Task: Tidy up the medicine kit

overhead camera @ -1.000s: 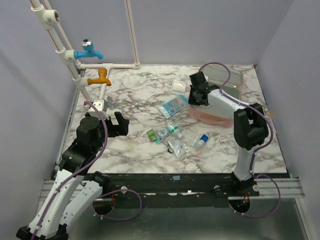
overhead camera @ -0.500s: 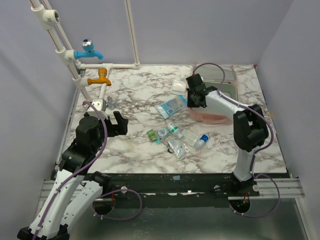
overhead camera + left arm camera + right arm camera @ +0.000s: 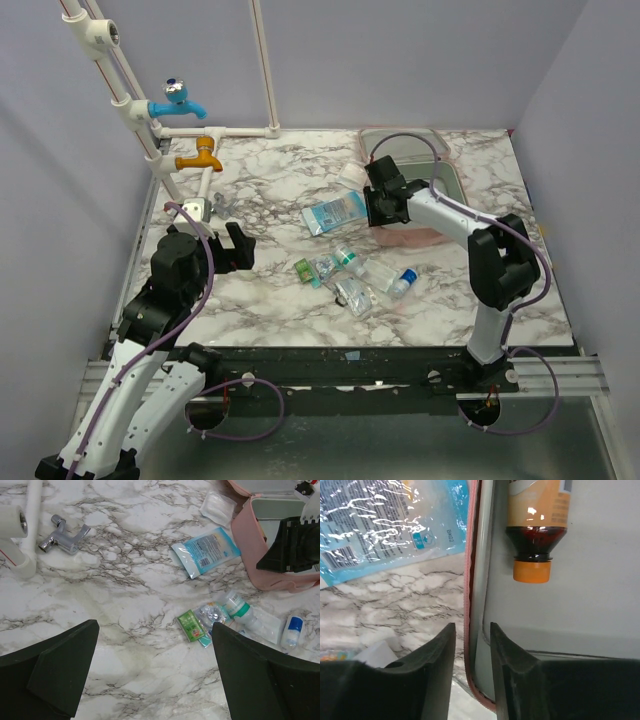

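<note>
The medicine kit point(image 3: 452, 165) lies open at the back right, pale pink with grey lining; its pink wall point(image 3: 250, 550) also shows in the left wrist view. My right gripper point(image 3: 378, 205) is opening around the kit's left wall point(image 3: 482, 555), one finger on each side point(image 3: 472, 630). A brown bottle with an orange cap point(image 3: 535, 535) lies inside the kit. A blue packet point(image 3: 333, 213), a green sachet point(image 3: 305, 270), a green-capped bottle point(image 3: 348, 257), a blue-capped bottle point(image 3: 402, 282) and a blister packet point(image 3: 352, 295) lie loose on the table. My left gripper point(image 3: 155, 625) is open and empty above bare marble.
A white pipe frame with a blue tap point(image 3: 180, 100) and an orange tap point(image 3: 203, 155) stands at the back left. A metal fitting point(image 3: 65, 527) lies beside it. A white gauze packet point(image 3: 352, 177) lies just left of the kit.
My right gripper has moved left, and the kit has shifted left with it towards the blue packet. The left arm has not moved.
</note>
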Robot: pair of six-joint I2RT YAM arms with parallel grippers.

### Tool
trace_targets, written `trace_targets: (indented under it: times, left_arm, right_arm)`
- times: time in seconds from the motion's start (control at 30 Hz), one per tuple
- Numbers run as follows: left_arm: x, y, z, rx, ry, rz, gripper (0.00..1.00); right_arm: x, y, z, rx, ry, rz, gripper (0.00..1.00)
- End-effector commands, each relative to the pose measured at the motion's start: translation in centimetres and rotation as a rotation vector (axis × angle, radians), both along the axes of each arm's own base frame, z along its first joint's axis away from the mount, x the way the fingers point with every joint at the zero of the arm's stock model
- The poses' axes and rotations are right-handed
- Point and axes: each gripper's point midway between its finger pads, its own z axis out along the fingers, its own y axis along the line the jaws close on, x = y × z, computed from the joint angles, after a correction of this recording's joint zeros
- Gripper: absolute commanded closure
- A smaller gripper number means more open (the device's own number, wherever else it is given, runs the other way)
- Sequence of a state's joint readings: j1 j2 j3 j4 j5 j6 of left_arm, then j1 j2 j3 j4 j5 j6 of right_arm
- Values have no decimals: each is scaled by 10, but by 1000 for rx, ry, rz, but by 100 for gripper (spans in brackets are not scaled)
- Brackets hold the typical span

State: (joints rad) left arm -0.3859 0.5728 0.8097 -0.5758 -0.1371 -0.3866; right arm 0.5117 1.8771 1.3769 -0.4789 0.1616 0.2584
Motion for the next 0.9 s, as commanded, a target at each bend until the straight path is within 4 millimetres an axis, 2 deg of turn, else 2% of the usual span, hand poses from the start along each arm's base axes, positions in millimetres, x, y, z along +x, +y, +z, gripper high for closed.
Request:
trace_targets:
  times: [0.0,0.07,0.17,0.23,0.37,0.57,0.77,0.87]
  left_arm:
    - [-3,-1,9,-11,-18,-17,2]
    - [-2,-1,9,-11,-19,-17,2]
    - [-3,-1,9,-12,-19,-18,1]
    - [-3,-1,9,-12,-18,-17,1]
    - [-2,-1,9,-12,-20,-15,1]
    - [-2,0,9,-18,-19,-5,1]
    - [-1,-1,6,-27,-8,-5,1]
    - [-1,0,6,-29,-7,1,1]
  right_arm:
    - [-1,-6,29,-34,-35,-22,58]
    - [11,-4,50,-25,-94,-45,50]
    - [29,2,77,8,-167,-63,44]
    - [41,11,95,35,-201,-62,43]
    - [63,28,108,64,-219,-52,42]
    - [96,55,109,103,-232,-35,40]
    - [125,76,95,122,-234,-42,38]
    - [134,84,80,131,-222,-36,37]
